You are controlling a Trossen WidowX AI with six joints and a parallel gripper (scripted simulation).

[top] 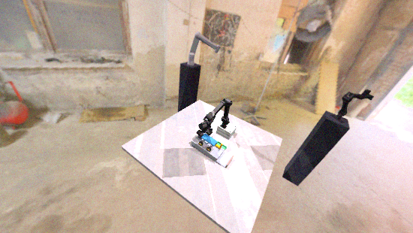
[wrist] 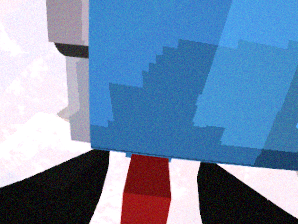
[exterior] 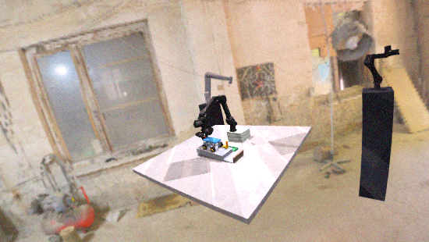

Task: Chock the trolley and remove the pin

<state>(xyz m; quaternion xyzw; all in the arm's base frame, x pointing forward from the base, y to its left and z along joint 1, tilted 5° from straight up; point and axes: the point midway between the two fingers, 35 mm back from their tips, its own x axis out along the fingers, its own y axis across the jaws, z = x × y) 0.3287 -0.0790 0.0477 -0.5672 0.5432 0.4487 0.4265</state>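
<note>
The blue-topped trolley [top: 208,140] [exterior: 211,140] [wrist: 190,75] stands on the grey ramp [top: 203,151] [exterior: 207,153]. The yellow chock [top: 218,146] [exterior: 226,144] is upright near the trolley's downhill end; whether it touches a wheel is too small to tell. The red pin head [wrist: 146,200] sticks out from under the trolley's uphill edge. My gripper [top: 200,134] [exterior: 203,137] [wrist: 154,163] is partly open at the uphill end, its fingers on either side of the red head with gaps on both sides. The green tray [top: 224,147] [exterior: 235,148] is beside the ramp's lower end, beyond the chock.
The arm's pale base block [top: 226,131] [exterior: 238,135] stands behind the ramp. The trolley's blue top lies right at the fingertips in the wrist view. Two other arms stand on dark pedestals [top: 317,146] [exterior: 375,144] [top: 188,84] off the table.
</note>
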